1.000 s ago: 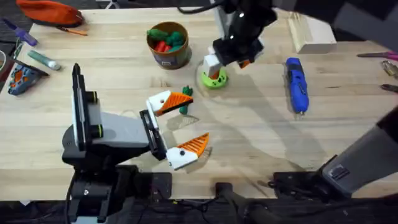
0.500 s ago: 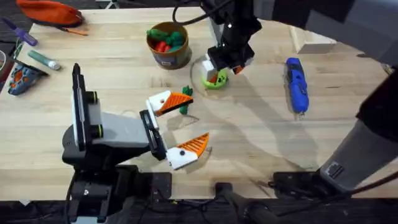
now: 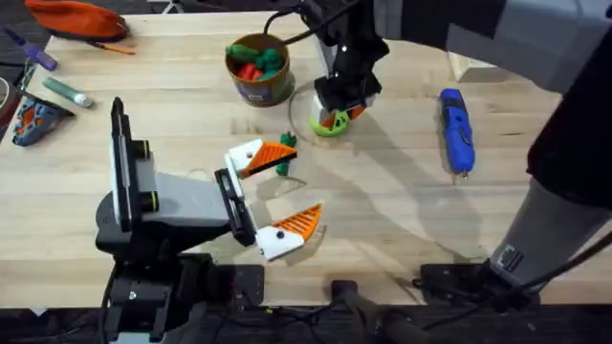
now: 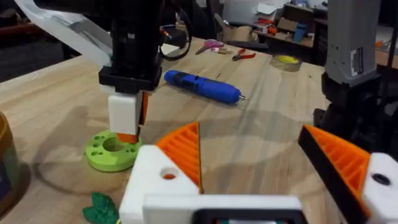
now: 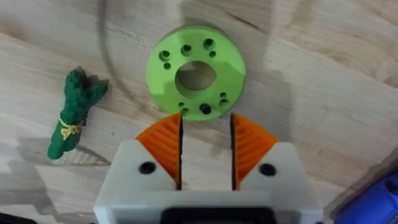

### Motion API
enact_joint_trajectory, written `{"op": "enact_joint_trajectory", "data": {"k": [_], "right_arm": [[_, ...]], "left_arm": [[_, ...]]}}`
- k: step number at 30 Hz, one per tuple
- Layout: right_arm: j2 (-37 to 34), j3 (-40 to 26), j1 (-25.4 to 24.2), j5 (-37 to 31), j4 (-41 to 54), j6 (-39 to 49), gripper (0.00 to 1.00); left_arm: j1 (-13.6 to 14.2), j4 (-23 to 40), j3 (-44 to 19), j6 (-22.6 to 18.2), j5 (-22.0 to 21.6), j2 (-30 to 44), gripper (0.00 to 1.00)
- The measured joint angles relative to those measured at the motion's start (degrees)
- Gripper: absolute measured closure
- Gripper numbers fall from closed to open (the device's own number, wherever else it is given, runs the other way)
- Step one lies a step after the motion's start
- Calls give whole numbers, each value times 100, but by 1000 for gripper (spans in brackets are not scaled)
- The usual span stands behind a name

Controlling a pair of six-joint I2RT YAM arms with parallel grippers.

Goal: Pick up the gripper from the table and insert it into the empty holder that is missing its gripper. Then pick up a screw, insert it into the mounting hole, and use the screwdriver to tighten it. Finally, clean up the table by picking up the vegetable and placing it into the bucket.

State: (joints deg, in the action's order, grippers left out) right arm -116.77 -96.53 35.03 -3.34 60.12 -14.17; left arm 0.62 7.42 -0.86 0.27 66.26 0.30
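1. The left gripper (image 3: 273,191) has white angular finger mounts carrying orange ribbed wedge pads, each mount marked by a small dark screw hole.
2. Its arm is a grey shell over black joints, with a thin green ring at one joint.
3. The right gripper (image 5: 205,158) matches: white mounts, orange ribbed pads, two dark screws.
4. The right arm is black near the wrist with a black cable, grey farther back.

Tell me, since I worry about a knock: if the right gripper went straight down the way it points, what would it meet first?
Most likely the lime-green disc. The right gripper points down at the disc's near rim, fingers a little apart, with the table under it. How high it hangs is unclear.
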Motion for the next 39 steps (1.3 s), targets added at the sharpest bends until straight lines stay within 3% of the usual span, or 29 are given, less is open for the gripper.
{"op": "enact_joint_trajectory", "data": {"k": [15,24,35,39], "right_arm": [[-268,0,0,18,-57,-4,752],[-268,0,0,18,-176,-20,767],[-267,0,0,16,-193,-40,877],[-269,0,0,16,-199,-41,978]], "left_arm": [[0,0,0,0,0,0,15],[0,0,0,0,0,2,14],[0,0,0,0,0,0,14],[0,0,0,0,0,2,14]]}}
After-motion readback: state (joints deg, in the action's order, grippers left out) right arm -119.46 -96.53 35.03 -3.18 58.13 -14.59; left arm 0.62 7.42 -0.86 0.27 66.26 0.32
